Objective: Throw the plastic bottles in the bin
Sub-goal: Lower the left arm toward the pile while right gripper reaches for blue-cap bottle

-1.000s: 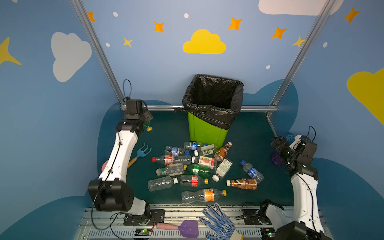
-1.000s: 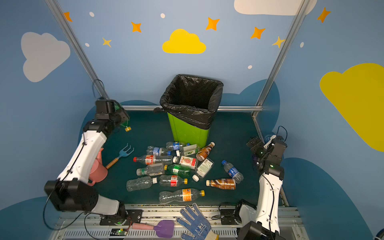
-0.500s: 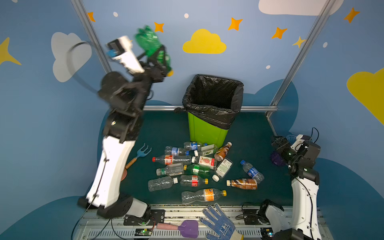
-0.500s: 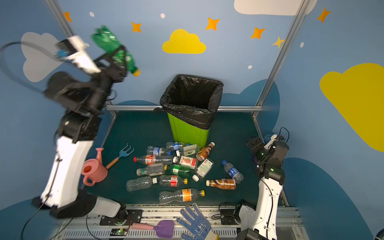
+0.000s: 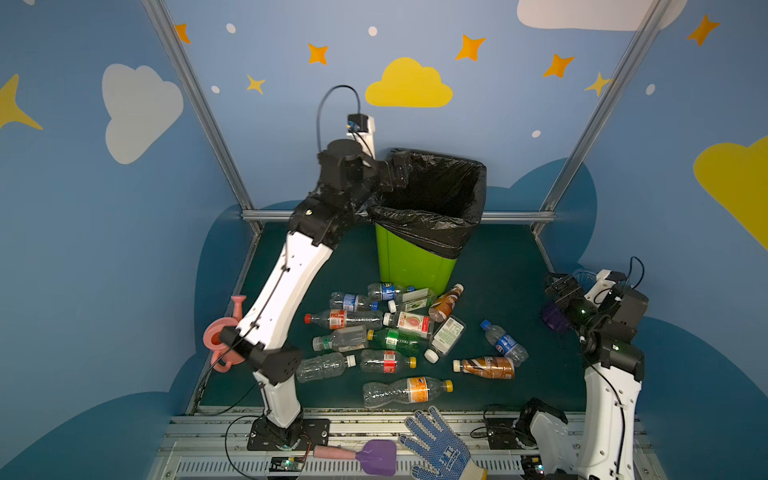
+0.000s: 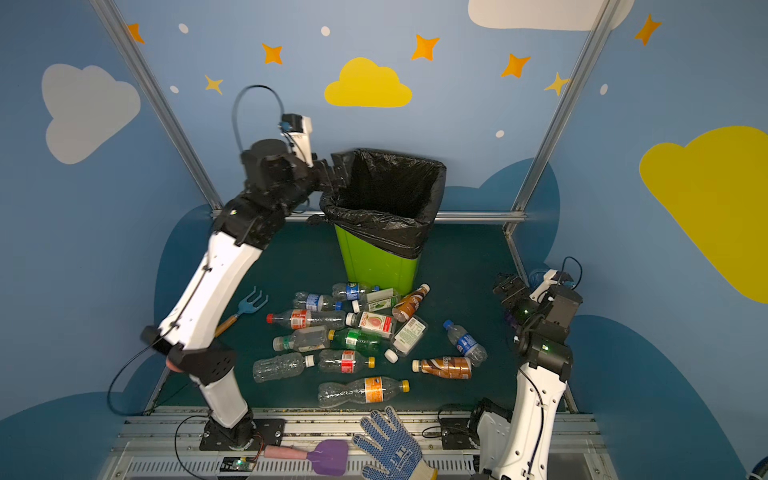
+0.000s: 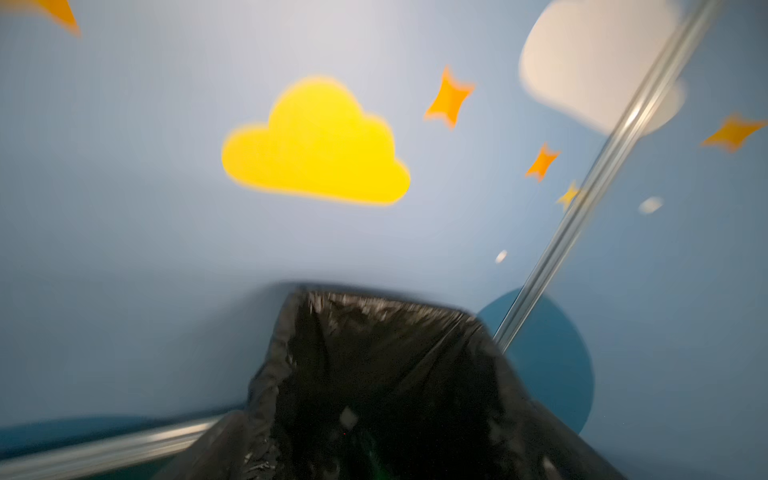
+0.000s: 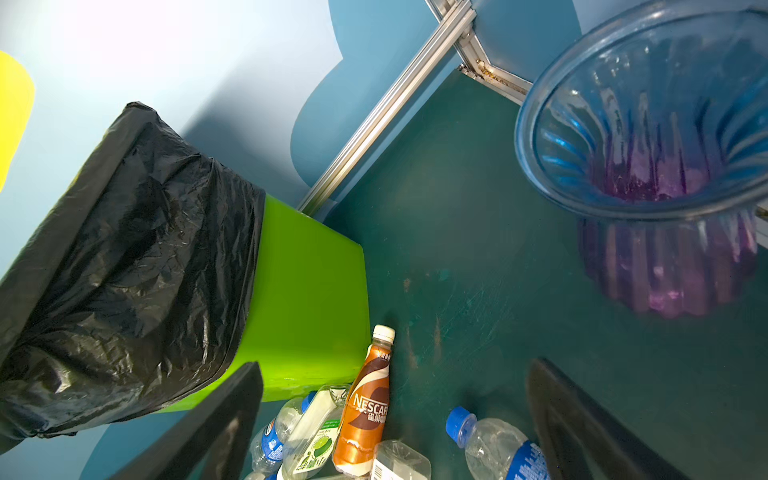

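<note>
Left gripper (image 5: 398,169) at bin (image 5: 411,266) rim, centre frame; its spread I cannot tell. Looks like the drop; next I'd reach down for bottles (image 5: 409,324).

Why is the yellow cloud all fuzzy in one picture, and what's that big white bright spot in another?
Left wrist view: the yellow painted cloud and the crinkly black bin bag are smeared, probably motion blur. Right wrist view: glare bleaches the pale blue wall white, yet the brown coffee bottle looks sharp. Both top views: crisp, evenly lit.
</note>
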`<state>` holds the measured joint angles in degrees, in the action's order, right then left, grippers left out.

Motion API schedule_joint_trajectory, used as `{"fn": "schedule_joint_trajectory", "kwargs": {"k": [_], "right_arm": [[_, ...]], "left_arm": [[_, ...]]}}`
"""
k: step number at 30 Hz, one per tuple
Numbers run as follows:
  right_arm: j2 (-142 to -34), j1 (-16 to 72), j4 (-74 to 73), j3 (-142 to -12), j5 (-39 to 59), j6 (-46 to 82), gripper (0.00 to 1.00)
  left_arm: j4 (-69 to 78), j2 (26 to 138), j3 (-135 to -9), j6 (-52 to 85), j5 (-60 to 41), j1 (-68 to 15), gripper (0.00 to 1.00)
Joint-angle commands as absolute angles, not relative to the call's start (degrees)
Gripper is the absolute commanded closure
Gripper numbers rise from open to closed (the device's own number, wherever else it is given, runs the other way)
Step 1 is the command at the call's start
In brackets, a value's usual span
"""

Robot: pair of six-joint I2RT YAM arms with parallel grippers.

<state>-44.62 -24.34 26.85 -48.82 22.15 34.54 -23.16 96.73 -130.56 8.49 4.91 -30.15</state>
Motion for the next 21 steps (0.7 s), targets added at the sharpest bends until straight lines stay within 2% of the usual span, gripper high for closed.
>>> {"fn": "schedule_joint_trajectory", "kwargs": {"k": [1, 9, 13, 21], "right_arm": [[-44.8, -24.6, 30.1, -47.3, 22.5, 35.5, 0.02], [-47.5, -24.6, 31.7, -43.4, 24.2, 38.0, 0.02], [-49.0, -24.3, 32.7, -42.2, 24.7, 36.8, 0.02], [-51.8, -19.5, 36.3, -40.0, 22.1, 31.3, 0.02]], "left_arm": [[-14.4, 90.0, -123.4, 5.1, 8.0, -30.6, 0.0], [-9.2, 78.3, -99.8, 4.8, 15.1, -28.8, 0.0], [-8.0, 72.2, -85.9, 11.6, 14.0, -23.7, 0.0], [-12.1, 64.6, -68.6, 21.4, 11.5, -16.4, 0.0]]}}
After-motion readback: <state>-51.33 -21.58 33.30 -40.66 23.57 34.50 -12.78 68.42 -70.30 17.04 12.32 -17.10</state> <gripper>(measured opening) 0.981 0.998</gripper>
